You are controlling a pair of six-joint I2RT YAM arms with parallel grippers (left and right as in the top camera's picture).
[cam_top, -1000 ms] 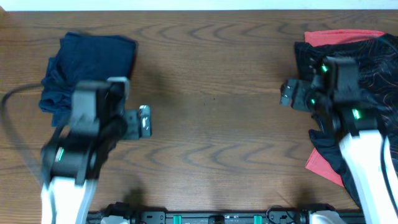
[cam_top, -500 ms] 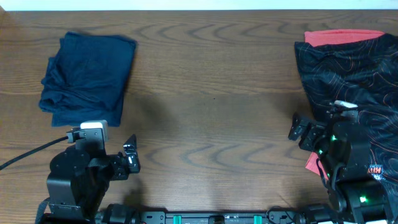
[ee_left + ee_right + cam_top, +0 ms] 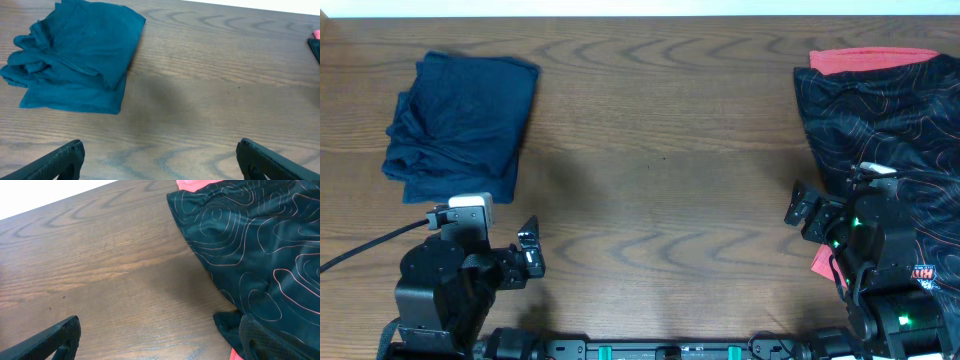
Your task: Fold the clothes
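A loosely folded navy-blue garment (image 3: 460, 125) lies near the far left corner of the wooden table (image 3: 660, 150). A black garment with thin orange wavy lines (image 3: 890, 110) is spread along the right edge, and a coral-red garment (image 3: 870, 58) seemingly lies beneath it. At the near edge, the left gripper (image 3: 528, 255) and right gripper (image 3: 802, 210) both gape wide and hold nothing.

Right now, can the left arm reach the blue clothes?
Probably yes. The left gripper is open and empty. The blue clothes lie just ahead of it on the table, and nothing sits between them to block the way.
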